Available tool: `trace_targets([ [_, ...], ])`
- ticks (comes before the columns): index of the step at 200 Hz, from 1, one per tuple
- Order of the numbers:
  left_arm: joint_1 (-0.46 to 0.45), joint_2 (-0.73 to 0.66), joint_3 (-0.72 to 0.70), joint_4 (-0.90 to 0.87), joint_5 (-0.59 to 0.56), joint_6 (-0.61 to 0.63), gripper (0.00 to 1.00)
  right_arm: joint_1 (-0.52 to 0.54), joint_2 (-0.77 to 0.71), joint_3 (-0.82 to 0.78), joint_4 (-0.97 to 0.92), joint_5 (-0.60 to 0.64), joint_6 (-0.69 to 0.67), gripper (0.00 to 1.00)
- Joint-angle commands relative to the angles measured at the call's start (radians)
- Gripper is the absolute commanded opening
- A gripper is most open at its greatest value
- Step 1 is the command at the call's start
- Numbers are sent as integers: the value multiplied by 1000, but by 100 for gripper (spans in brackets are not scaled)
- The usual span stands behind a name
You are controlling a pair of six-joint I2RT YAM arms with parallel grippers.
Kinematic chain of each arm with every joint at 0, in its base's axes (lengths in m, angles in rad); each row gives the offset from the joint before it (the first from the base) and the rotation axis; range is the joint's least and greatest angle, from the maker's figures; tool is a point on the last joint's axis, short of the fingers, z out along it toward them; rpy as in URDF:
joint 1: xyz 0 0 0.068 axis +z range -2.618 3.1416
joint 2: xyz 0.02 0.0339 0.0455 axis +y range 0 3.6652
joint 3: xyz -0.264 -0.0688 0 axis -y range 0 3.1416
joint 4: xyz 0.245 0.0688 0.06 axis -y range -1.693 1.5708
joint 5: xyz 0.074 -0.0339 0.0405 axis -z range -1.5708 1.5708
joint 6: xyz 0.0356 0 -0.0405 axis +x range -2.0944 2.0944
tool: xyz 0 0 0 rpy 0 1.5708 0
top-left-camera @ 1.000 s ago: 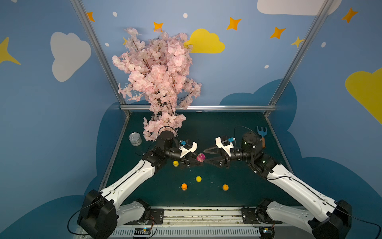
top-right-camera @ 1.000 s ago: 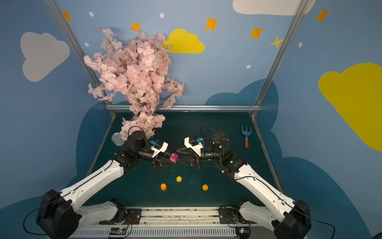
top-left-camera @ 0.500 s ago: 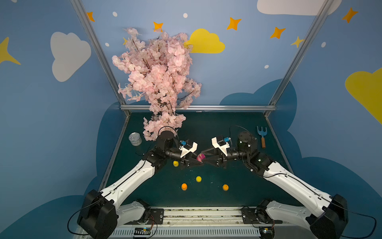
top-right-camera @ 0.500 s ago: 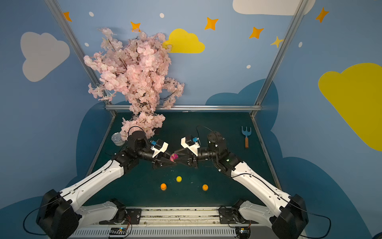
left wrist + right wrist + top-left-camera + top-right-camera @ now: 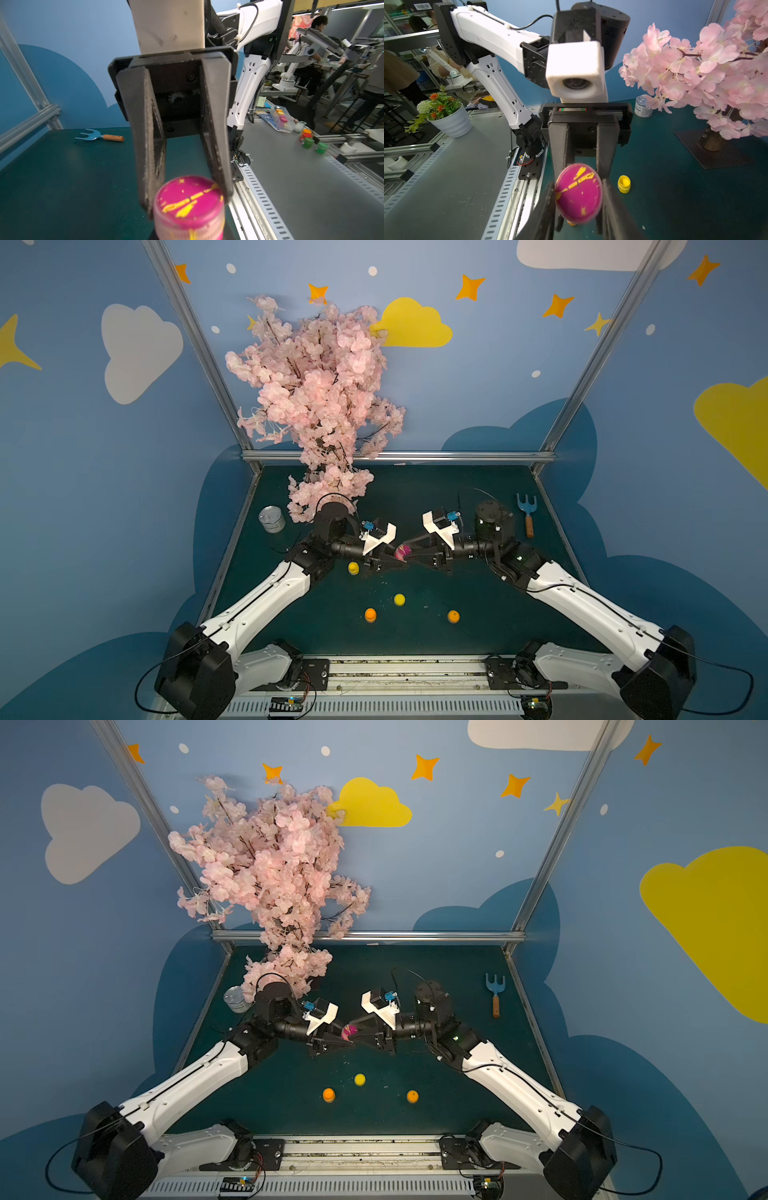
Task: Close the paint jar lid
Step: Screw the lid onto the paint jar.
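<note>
Since a second earlier, your right gripper (image 5: 411, 552) had slid left to meet the left gripper (image 5: 392, 562) at mid-table, its jaws drawn in to flank the magenta lid (image 5: 578, 192); whether they truly pinched it you could not tell. Your left jaws were clamped tight on the paint jar (image 5: 402, 551), held above the dark green table (image 5: 415, 497) with its lid facing right, both forearms reaching inward. Small paint pots (image 5: 399, 599) lay nearer, a tin can (image 5: 272, 519) far left, a blue rake (image 5: 527, 510) far right, blue cloud-painted walls (image 5: 498, 406) around.
</note>
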Motion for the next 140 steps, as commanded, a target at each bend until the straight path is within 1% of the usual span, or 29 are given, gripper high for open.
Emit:
trace_targets([
  [1, -15, -22, 7, 24, -182, 42, 11, 14, 30, 56, -26, 56, 35, 0],
  [23, -28, -43, -6, 62, -272, 70, 11, 16, 51, 69, -26, 92, 60, 0],
  [53, -68, -56, -4, 68, -393, 134, 11, 17, 85, 104, -66, 115, 65, 0],
  [98, -118, -52, -4, 108, -520, 195, 10, 25, 110, 126, -84, 170, 101, 0],
  [123, -139, -58, -20, 166, -599, 209, 10, 26, 119, 140, -113, 243, 134, 0],
  [140, -152, -66, -34, 210, -677, 224, 10, 27, 131, 160, -145, 305, 174, 0],
])
